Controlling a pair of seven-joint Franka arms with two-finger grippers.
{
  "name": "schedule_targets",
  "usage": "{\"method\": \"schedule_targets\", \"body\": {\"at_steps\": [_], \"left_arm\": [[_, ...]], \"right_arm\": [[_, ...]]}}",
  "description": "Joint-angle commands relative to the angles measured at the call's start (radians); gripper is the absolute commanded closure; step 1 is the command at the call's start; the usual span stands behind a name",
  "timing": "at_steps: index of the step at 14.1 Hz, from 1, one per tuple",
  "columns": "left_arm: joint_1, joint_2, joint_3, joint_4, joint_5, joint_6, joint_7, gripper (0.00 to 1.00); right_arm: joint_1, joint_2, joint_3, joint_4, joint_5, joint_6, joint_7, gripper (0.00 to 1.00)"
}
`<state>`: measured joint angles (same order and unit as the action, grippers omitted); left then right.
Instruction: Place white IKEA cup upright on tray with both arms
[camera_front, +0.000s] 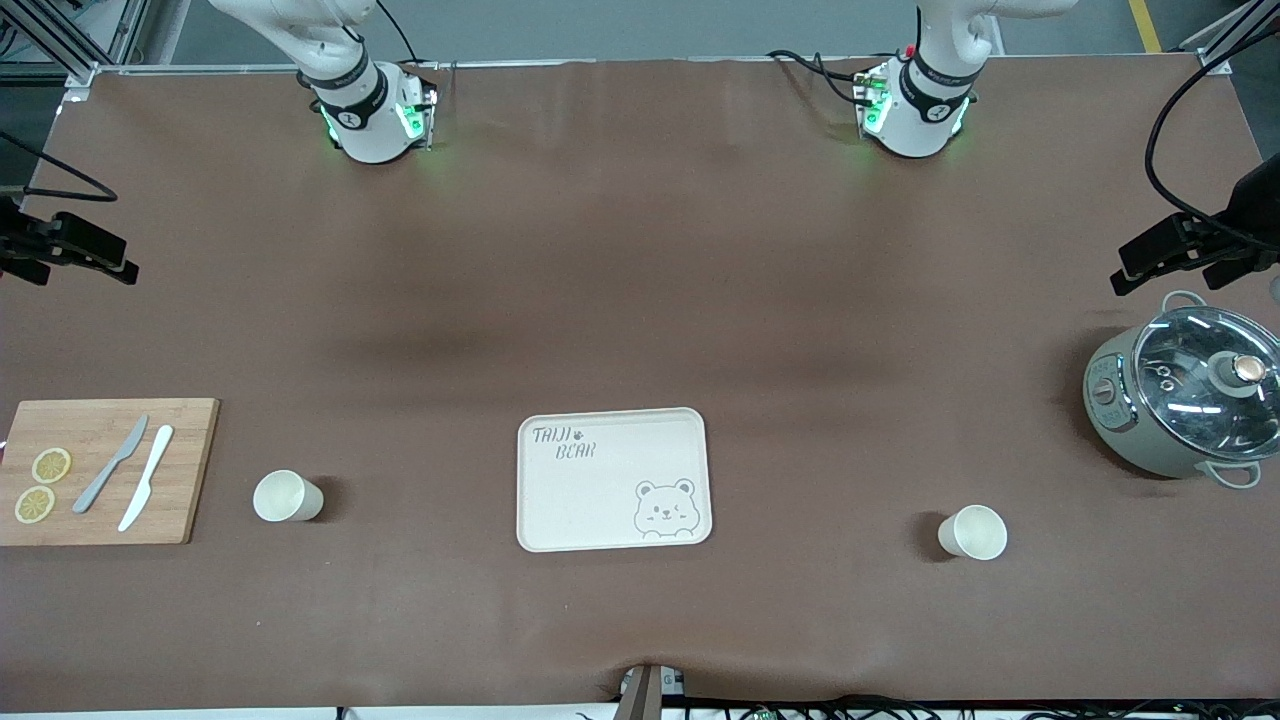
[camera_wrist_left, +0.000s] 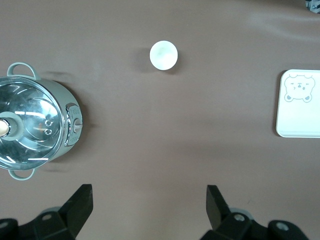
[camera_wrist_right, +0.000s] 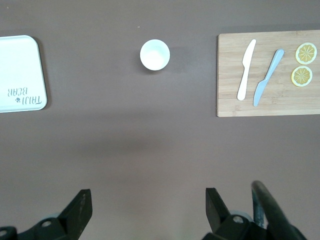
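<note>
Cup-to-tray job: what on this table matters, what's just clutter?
Job:
tray
cup toward the right arm's end
cup toward the left arm's end
left gripper, open
right gripper, open

Clutter:
cutting board
two knives
lemon slices
lidded pot

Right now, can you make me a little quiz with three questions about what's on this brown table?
1. True or false: the cream rectangular tray with the bear drawing has a cup on it.
2. How many small white cups stand on the table? A) one B) two C) three
3. Fill in: the two knives and the two lemon slices lie on the wooden ____.

Key:
1. False. It holds nothing.
2. B. One white cup stands by the wooden cutting board, the other white cup nearer the grey pot with the glass lid.
3. Cutting board.

The left gripper and the right gripper both wait open above the table.
</note>
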<state>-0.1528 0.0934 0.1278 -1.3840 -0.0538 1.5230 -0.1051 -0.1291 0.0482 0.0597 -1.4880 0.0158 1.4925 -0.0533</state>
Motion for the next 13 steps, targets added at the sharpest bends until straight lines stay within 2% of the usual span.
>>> {"method": "schedule_targets", "body": {"at_steps": [1, 7, 13], "left_arm": [[0.001, 0.005, -0.008, 0.017, 0.026, -0.006, 0.014, 0.0], [0.006, 0.008, -0.004, 0.008, 0.04, -0.026, 0.007, 0.0], [0.036, 0.126, -0.005, 0.013, 0.045, -0.009, 0.011, 0.0]], "right_arm": [[-0.006, -0.007, 0.005, -0.001, 0.012, -0.006, 0.0, 0.0], [-0.004, 0.001, 0.005, -0.001, 0.012, -0.009, 0.0, 0.0], [-0.015, 0.001, 0.005, -0.003, 0.012, -0.012, -0.003, 0.0]]}}
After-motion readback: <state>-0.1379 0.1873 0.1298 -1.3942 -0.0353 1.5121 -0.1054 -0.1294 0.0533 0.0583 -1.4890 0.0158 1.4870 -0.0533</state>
